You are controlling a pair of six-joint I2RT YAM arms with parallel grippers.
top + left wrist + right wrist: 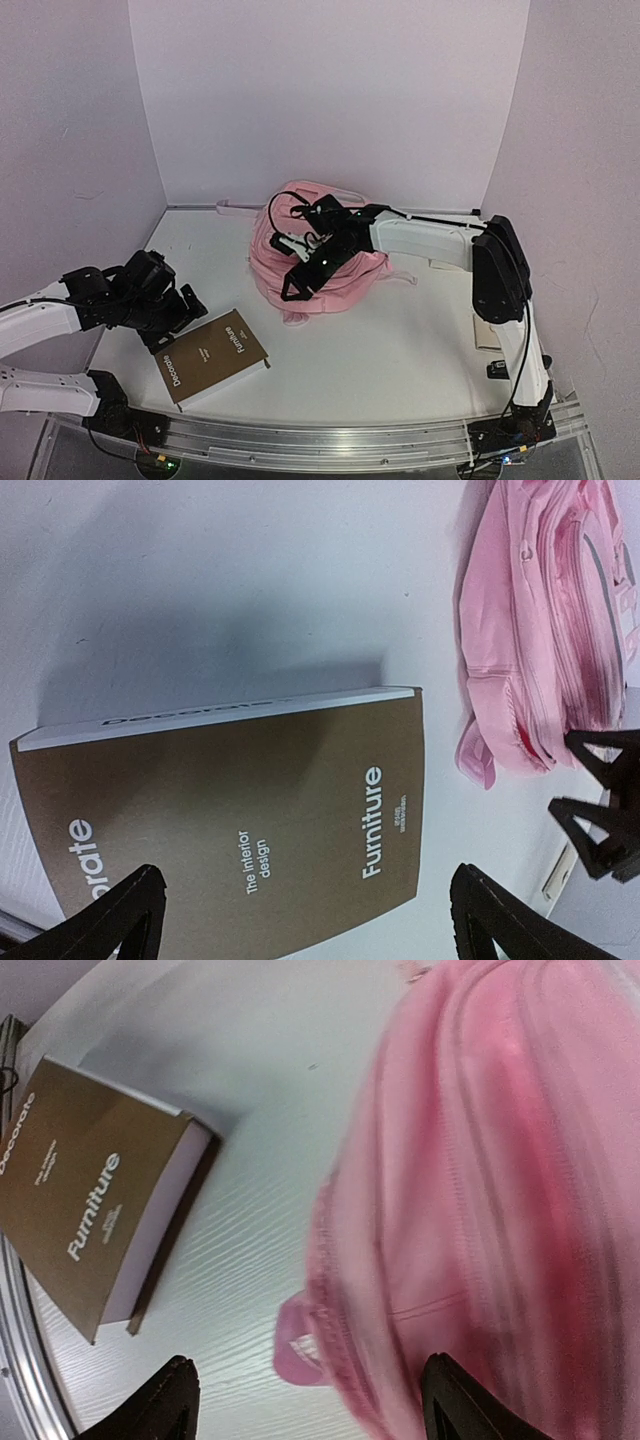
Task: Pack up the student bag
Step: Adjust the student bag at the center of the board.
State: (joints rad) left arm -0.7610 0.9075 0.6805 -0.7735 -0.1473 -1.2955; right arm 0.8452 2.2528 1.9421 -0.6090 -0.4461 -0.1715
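The student bag (322,262) is a soft pink backpack slumped at the table's middle back; its stitched lower edge fills the right wrist view (480,1190). My right gripper (300,283) hovers over the bag's front left edge, open, with its fingertips well apart (310,1405) and a small pink loop (298,1345) on the table below them. A brown book titled "Furniture" (215,358) lies flat near the front left. My left gripper (180,315) stands open just left of and above the book (240,820), with nothing between its tips (305,920).
A flat beige item (487,332) and a small dark item (497,370) lie by the right arm's base. Purple walls close the table on three sides, and a metal rail (330,440) runs along the front edge. Bare white table (380,350) lies between book and bag.
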